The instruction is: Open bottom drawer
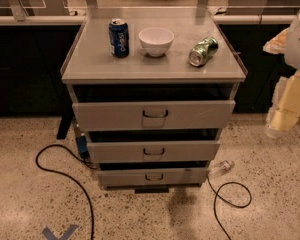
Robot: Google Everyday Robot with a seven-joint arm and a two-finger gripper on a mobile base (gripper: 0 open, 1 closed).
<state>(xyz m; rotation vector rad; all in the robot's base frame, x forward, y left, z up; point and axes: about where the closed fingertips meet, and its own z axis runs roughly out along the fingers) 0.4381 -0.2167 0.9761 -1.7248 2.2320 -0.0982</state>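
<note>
Bottom drawer: lowest of three in the front of the cabinet, just above the floor. Smallest front of the three. Grey metal, so hard and stiff, no bending when pulled. Probably smooth and a bit slippery on the flat front, so no good place to grab there. Best spot to grab: the small dark handle in the middle of that front. Tiny handle, sticking out from the metal, but little room to hook in. Likely on rails, so should slide straight out from the cabinet with a steady pull. Probably not heavy, but no way to see inside and know. Dark gap along the top of it, so maybe out a little bit already; hard to be sure.

Gripper: off the right side of the cabinet, well apart from it, up in the air higher than the top of the cabinet. Open or shut: cannot tell from here.

So, bottom drawer far from the gripper: lower down and off to the left, at the cabinet's foot. Not touching, not lined up with the handle yet. Needs to go down low and across to the cabinet's front first, then face the handle straight on.

On top of the cabinet: a blue can, a bowl, a green can on its side. Worth a gentle pull, since a hard tug might roll the lying can.
</note>
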